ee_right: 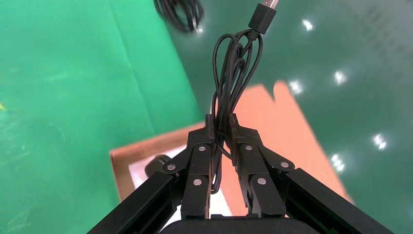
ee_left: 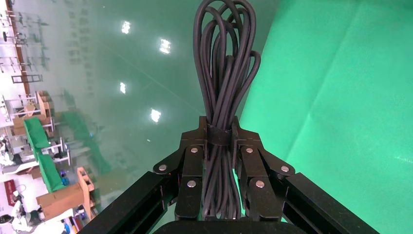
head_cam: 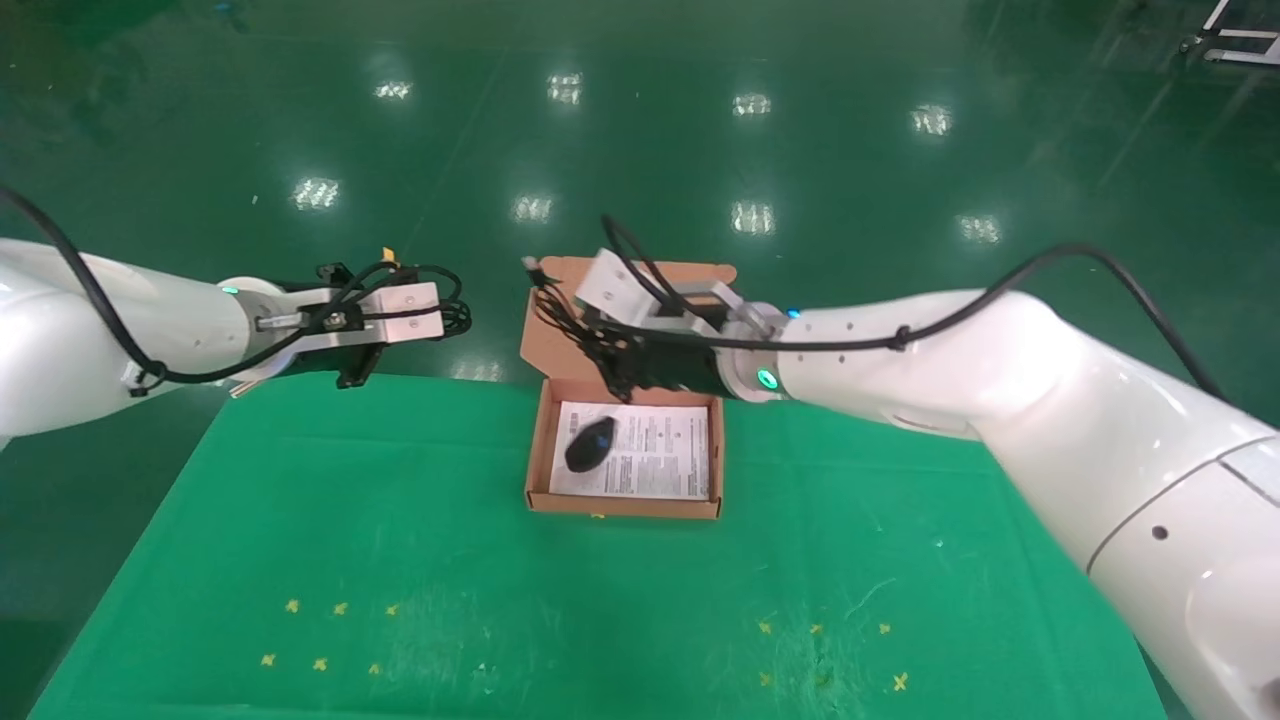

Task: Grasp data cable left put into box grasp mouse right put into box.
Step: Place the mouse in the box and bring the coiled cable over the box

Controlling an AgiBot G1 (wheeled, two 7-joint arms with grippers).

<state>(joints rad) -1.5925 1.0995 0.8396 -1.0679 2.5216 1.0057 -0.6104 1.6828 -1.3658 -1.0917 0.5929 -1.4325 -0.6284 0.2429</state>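
Mouse (head_cam: 590,444) hanging over box (head_cam: 541,440), cord (ee_right: 233,78) pinched by right gripper (ee_right: 220,123). Left gripper (ee_left: 219,127) gripping cable (ee_left: 223,53) (box next).

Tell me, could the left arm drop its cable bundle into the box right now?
Probably not yet. The left end effector, shut on the data cable, is off to the box's left, and the right end effector, gripping the mouse's cord, crowds its far end.
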